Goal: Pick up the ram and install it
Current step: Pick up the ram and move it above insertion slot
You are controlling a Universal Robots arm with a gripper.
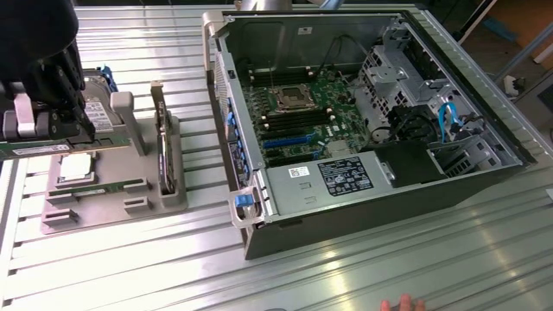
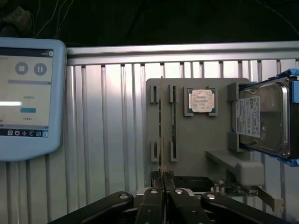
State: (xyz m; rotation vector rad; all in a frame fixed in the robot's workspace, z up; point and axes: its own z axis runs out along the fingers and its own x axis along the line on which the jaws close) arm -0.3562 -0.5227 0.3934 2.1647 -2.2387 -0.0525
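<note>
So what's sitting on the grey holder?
A processor, a hard drive and an upright card. The gripper, shut on the ram, covers part of the holder at the exterior view's left, so anything there is hidden.

Black end effector [image 2: 163,179] of jointed linkage bars [image 2: 117,205] studded with round silver pins [image 2: 178,191]; grey metal finger blocks [image 1: 24,120] under a bulky black wrist housing [image 1: 39,39]

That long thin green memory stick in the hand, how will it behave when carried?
The long thin green circuit-board stick looks stiff: it juts straight from the hand without sagging. Being so thin, it is probably light. Pinched across its thin faces, it might pivot if bumped.
</note>
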